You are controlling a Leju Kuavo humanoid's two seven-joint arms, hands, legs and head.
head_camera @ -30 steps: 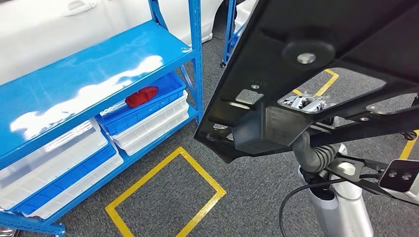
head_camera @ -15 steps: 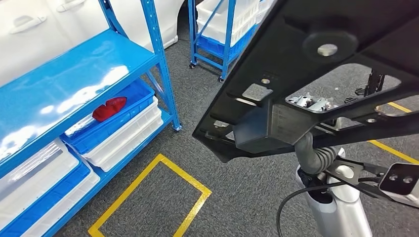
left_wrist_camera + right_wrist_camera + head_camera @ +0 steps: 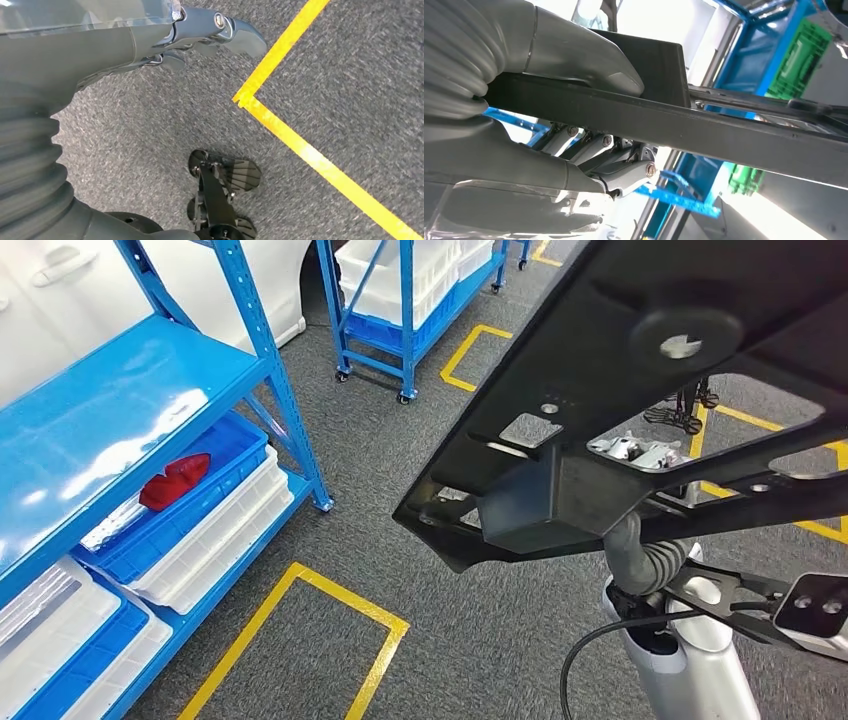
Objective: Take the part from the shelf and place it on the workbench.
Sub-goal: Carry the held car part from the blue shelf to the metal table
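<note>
Right hand (image 3: 549, 130) is clamping the large black part (image 3: 640, 410), thumb on one face and fingers under the other, holding it raised on the right, above the grey carpet (image 3: 420, 550). Left hand (image 3: 200, 35) is hanging over the carpet beside yellow floor tape (image 3: 310, 150), holding nothing, fingers loosely curled. Blue shelf (image 3: 110, 410) is standing at the left, a red item (image 3: 172, 483) lying in its blue bin (image 3: 215, 490).

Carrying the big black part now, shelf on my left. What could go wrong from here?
The black part blocks much of the head view, so obstacles ahead may go unseen. Its low corner juts toward the blue shelf; turning could clip an upright. The right hand grips only one bar of the part, with thumb above and fingers below, so the wide part might twist or slip.
</note>
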